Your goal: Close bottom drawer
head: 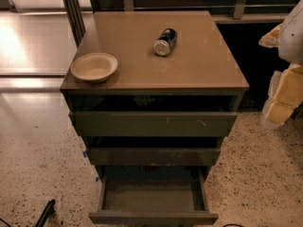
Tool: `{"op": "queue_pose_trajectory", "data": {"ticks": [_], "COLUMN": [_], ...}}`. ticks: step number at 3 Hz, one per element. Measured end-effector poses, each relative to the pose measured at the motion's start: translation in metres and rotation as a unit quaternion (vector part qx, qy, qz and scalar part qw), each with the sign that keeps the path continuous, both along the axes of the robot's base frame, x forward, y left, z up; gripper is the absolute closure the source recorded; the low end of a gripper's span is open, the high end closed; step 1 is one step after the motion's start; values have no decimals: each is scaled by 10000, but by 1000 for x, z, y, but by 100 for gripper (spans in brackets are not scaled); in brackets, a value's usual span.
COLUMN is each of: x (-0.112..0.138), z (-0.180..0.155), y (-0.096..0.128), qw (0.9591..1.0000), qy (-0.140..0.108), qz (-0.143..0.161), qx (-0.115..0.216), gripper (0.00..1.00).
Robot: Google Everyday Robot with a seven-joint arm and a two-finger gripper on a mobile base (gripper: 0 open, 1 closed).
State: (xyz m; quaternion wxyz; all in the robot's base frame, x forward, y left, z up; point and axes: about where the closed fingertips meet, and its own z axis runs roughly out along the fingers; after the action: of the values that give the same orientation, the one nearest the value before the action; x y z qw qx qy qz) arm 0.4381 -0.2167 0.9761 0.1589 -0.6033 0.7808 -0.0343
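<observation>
The bottom drawer (pixel 154 198), lowest of 3, sits pulled wide open. I can't read the label of the can (pixel 164 41) lying on the counter (pixel 137 60). The gripper (pixel 283 96) is cropped at the right edge; it is open.

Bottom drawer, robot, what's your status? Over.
Tool at right edge, beside the cabinet, apart from it. Bottom drawer pulled wide open. Nothing seen inside blocking it.
</observation>
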Motion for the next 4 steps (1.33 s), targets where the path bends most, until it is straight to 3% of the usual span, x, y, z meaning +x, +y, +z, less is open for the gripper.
{"op": "queue_pose_trajectory", "data": {"ticks": [2,3,4], "x": [-2,-17,-41], "z": [-5,-46,-114], "y": [0,-4,-14], "qw": [9999,9975,9892], "qy": [-68,73,408], "qz": [-37,-312,-747], "qx": [115,637,1196], "gripper": [0,0,0]}}
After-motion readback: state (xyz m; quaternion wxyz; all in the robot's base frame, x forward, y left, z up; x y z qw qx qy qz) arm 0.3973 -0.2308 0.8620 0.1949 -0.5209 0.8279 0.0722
